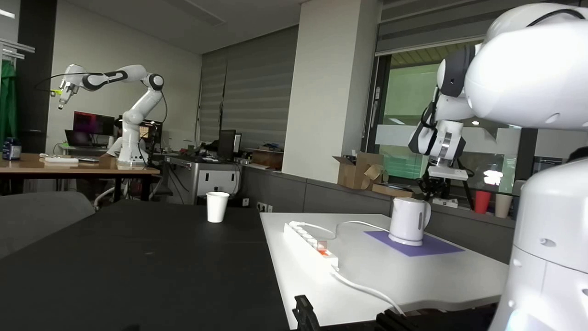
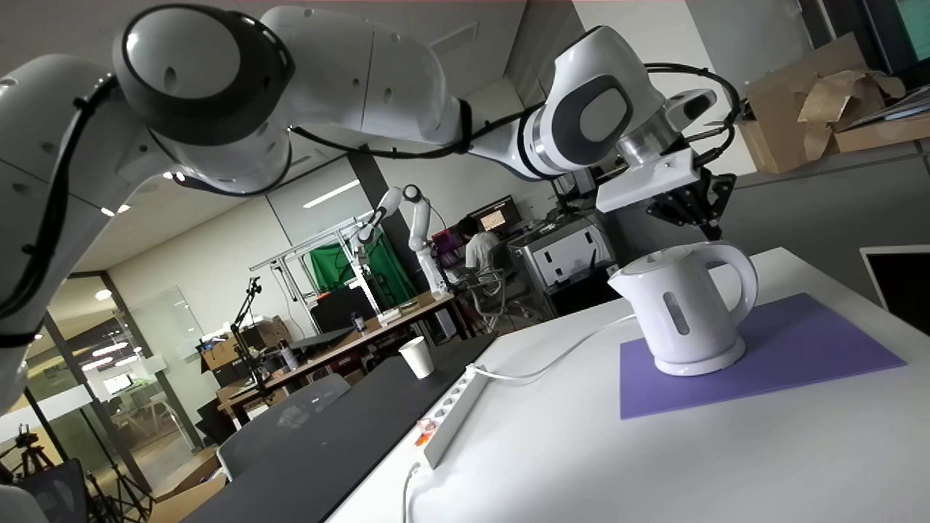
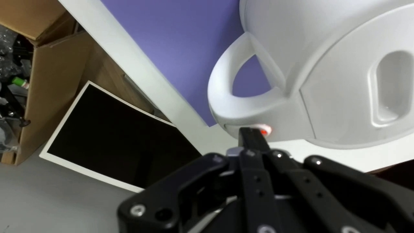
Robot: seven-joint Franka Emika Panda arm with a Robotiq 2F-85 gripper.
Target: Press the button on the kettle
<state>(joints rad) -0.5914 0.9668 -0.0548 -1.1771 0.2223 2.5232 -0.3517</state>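
Note:
The white kettle [image 1: 406, 220] stands upright on a purple mat [image 1: 440, 248]; it also shows in the other views [image 2: 686, 312] [image 3: 339, 81]. Its looped handle [image 3: 223, 87] is on the side near my gripper. A switch button [image 3: 264, 130] with a glowing red light sits at the top of the handle, partly covered by my fingertips. My gripper [image 3: 254, 136] is shut, with nothing seen between its fingers. In an exterior view the fingertips [image 2: 712, 234] point down at the handle's top. I cannot tell whether they touch the button.
A white power strip [image 1: 310, 248] lies on the white table [image 2: 552, 450], its cord running to the kettle. A white paper cup [image 2: 417, 357] stands on the adjoining black table [image 1: 151, 266]. A black panel with a white frame [image 3: 119, 139] and a cardboard box [image 3: 55, 87] are beyond the table edge.

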